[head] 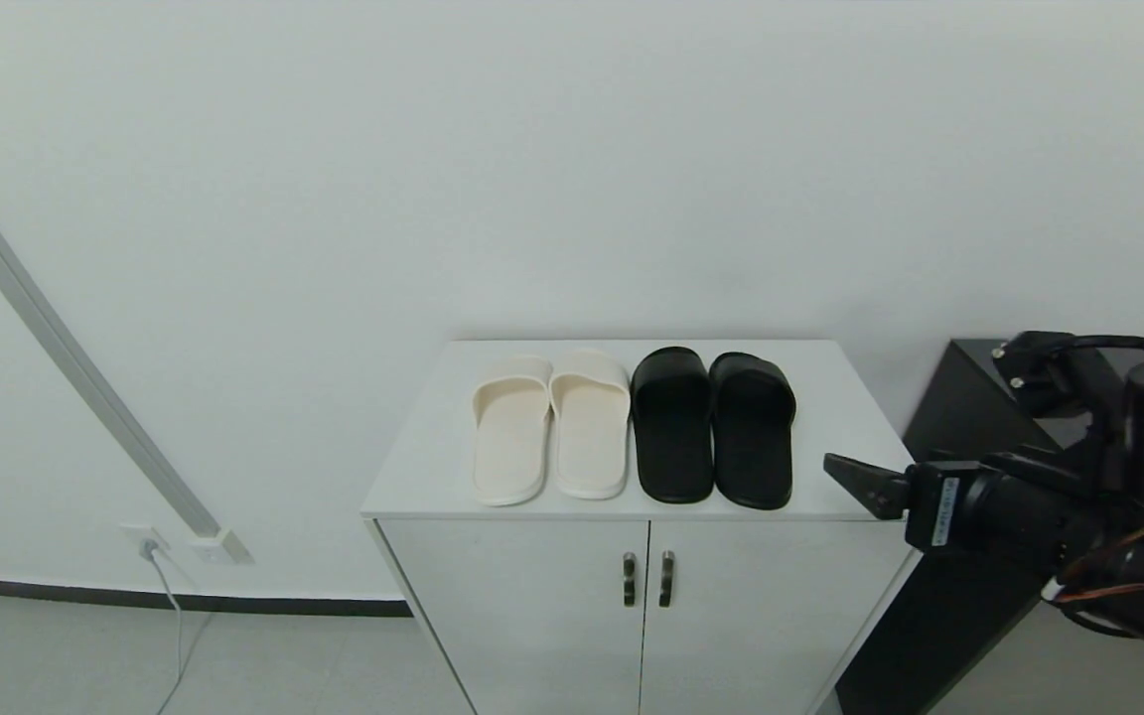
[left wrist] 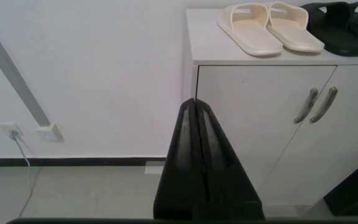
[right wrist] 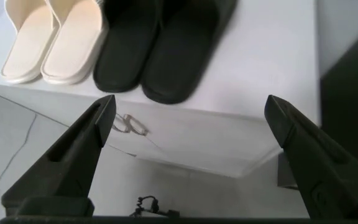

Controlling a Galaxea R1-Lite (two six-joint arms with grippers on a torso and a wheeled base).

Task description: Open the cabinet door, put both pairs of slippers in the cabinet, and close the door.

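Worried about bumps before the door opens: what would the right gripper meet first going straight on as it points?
Probably the cabinet, at its top front edge near the right corner, close to the black slippers. The right gripper has its fingers open, and depth is unclear.

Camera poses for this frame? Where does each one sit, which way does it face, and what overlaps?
Head view: on the robot's head, facing forward and down at the cabinet against the wall; the right arm and right gripper come in from the right.
Left wrist view: low, off the cabinet's left front, looking along the shut left gripper toward the doors.
Right wrist view: above the cabinet's right front, looking down between its open fingers.
Shared: all three show the white slippers, black slippers and door handles.
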